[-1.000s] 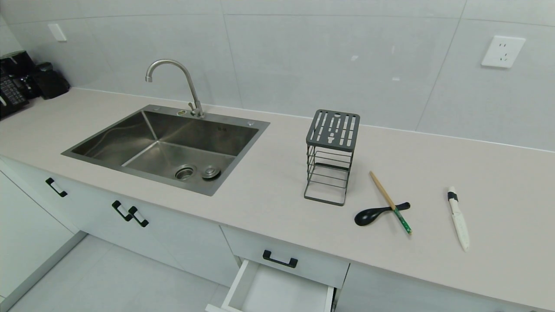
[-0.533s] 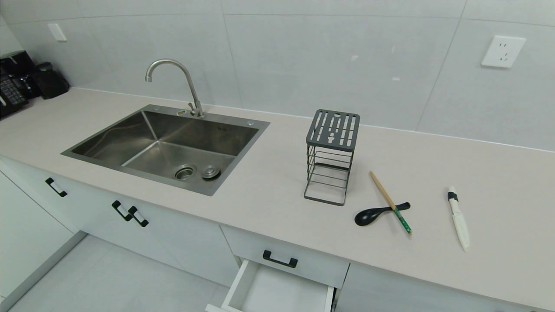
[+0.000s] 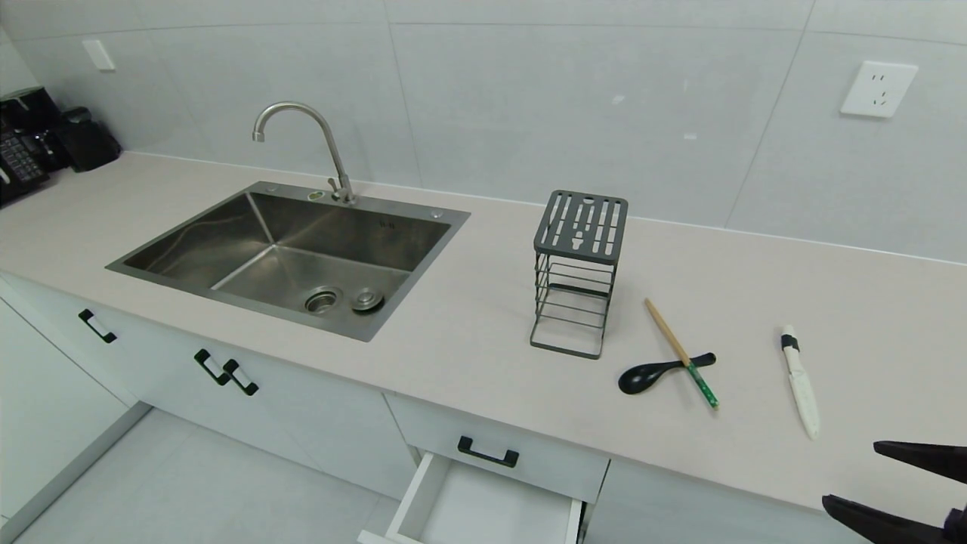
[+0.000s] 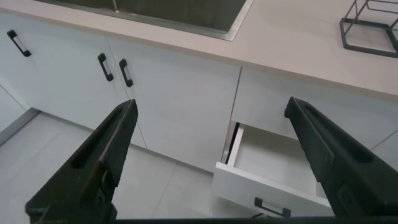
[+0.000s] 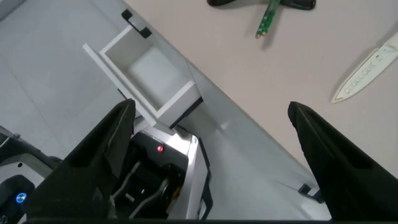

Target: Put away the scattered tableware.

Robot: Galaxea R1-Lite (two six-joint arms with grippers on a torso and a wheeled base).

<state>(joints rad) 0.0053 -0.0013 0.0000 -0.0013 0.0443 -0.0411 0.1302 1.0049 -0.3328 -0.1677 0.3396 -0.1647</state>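
On counter, knife lies near R pincer, wide open, not touching.

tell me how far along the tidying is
Done: nothing stored; the rack is empty, though a drawer stands open. In hand: nothing; the right gripper hovers by the front edge of the counter near the knife, jaws open and empty; the left gripper is open too. Left: knife, spoon and chopstick all lie on the counter.
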